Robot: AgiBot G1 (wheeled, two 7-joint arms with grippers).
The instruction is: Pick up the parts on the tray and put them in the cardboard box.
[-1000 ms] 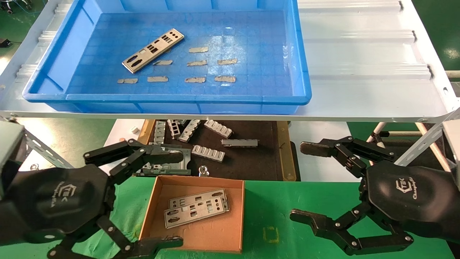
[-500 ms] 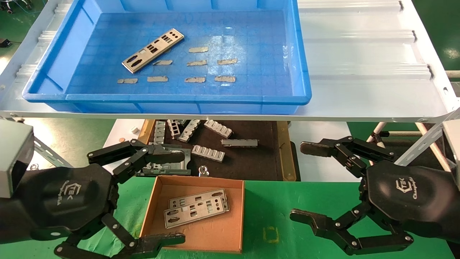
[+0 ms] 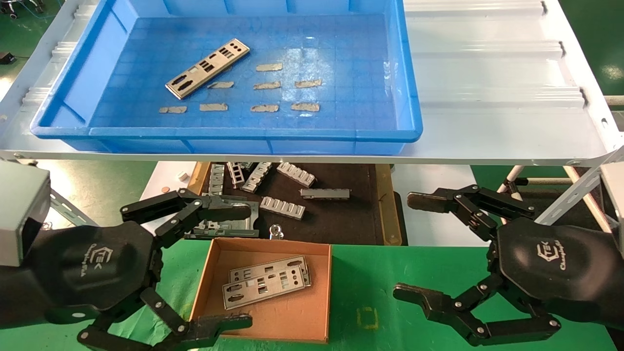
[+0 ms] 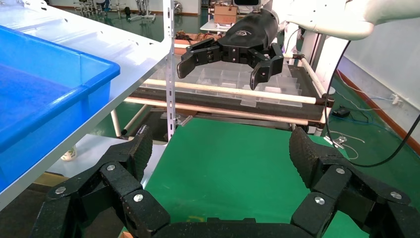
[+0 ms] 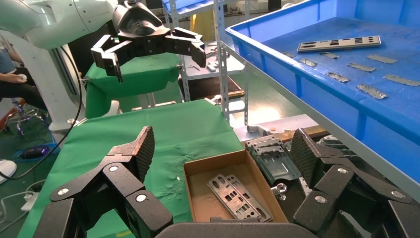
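Note:
One silver punched plate point(image 3: 207, 68) lies at the back left of the blue tray point(image 3: 253, 134); it also shows in the right wrist view point(image 5: 339, 43). Two more plates point(image 3: 265, 282) lie overlapped in the cardboard box point(image 3: 292, 321), also seen in the right wrist view point(image 5: 237, 196). My left gripper point(image 3: 236, 265) is open and empty, hovering at the box's left side. My right gripper point(image 3: 414, 246) is open and empty over the green table, right of the box. In the left wrist view my left gripper point(image 4: 218, 148) is open over bare green cloth.
Several small grey strips point(image 3: 265, 85) lie on the tray floor. The tray sits on a white ribbed shelf point(image 3: 492, 73). Below it a dark mat point(image 3: 336, 214) holds ribbed grey brackets point(image 3: 282, 207) just behind the box. A green cloth point(image 3: 370, 287) covers the near table.
My left gripper has shifted slightly right and forward beside the box, still open. The right gripper and the plates have not moved.

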